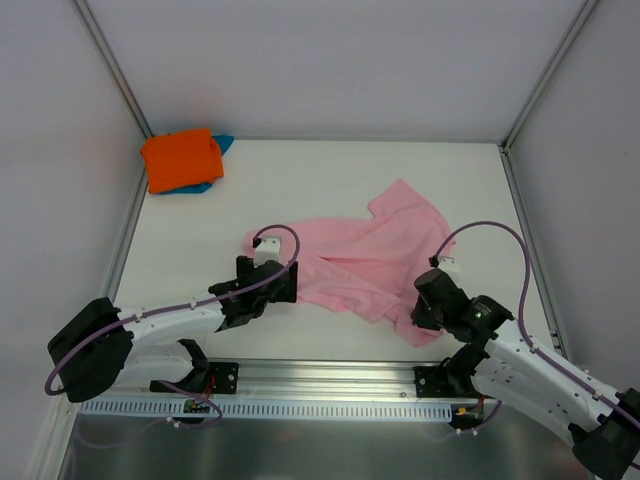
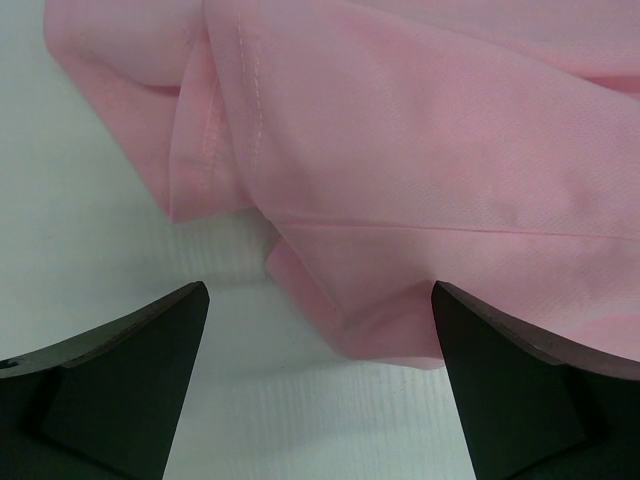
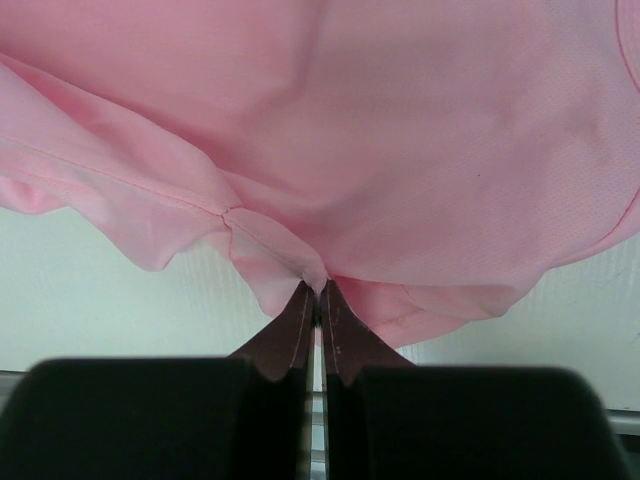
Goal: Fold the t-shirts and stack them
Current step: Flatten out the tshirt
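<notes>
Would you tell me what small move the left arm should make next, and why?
Probably ease the left gripper forward and close it on the pink t-shirt: its jaws stand open with a hemmed corner just ahead, while the right gripper is shut on another fold.

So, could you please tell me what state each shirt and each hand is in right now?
pink t-shirt: unfolded and rumpled on the table
orange t-shirt: folded, lying on the teal-blue t-shirt
teal-blue t-shirt: mostly covered, only edges showing
left hand: open, at the pink t-shirt's edge, holding nothing
right hand: shut on the pink t-shirt's edge
</notes>
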Robot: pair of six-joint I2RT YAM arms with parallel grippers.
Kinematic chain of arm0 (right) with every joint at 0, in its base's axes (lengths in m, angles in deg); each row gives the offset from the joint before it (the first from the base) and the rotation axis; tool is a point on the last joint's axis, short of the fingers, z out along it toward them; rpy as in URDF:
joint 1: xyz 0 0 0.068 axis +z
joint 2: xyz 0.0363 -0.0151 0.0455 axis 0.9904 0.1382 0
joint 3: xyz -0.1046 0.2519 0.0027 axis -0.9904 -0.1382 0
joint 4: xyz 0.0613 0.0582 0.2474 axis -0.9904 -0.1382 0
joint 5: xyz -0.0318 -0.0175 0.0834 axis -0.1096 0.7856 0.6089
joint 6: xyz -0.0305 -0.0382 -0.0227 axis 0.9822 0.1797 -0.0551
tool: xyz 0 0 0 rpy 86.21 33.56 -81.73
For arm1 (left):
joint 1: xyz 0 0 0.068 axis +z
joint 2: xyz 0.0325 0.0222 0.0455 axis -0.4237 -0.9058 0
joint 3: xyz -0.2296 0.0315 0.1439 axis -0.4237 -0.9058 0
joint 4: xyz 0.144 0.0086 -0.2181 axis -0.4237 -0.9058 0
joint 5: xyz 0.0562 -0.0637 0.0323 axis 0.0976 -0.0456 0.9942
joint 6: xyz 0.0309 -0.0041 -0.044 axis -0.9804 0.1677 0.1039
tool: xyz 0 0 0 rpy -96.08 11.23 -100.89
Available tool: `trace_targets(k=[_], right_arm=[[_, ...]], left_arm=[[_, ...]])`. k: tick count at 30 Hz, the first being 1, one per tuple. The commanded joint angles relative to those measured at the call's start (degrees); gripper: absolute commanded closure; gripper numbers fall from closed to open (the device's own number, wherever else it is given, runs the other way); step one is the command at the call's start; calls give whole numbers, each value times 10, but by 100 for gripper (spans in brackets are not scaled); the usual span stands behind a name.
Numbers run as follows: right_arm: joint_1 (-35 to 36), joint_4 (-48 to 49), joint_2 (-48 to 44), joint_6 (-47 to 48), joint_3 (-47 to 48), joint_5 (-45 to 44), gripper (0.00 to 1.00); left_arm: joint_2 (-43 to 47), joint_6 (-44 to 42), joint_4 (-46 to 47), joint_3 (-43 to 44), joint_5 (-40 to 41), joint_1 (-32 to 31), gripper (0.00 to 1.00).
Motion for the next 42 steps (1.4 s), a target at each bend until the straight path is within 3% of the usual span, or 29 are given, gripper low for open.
trace_targets(k=[1,15,19,22,25,26,30,35,37,42], right_arm=[[2,-13,-7,1,12,-16,99],[3,-16,-7,-3,10,-11,99],[2,-19,-9,-5,8,-11,100],[3,-21,-10,-4,9,-10,100],[3,-24,-12,-5,9,-11,100],[3,-26,-14,-6,9,-12,100],[3,-34,-19,-7,8,-13,99],[2,-37,-23,-6,4,-17,99],[2,-36,-23,-7,4,-16,99],[2,-50,-28,-4,22,-32,99]], left_arm=[[4,14,70,-13,10,-2,4],[38,-3,185,-72,46,-2,6],[27,-11,216,-71,41,-2,12],[7,-11,223,-65,38,0,20],[-12,-9,235,-56,34,1,38],[-17,-8,237,-53,35,1,56],[-47,-8,240,-41,34,1,78],[-75,-15,248,-35,45,1,87],[-78,-19,241,-28,52,1,100],[-15,-32,115,29,72,-2,100]])
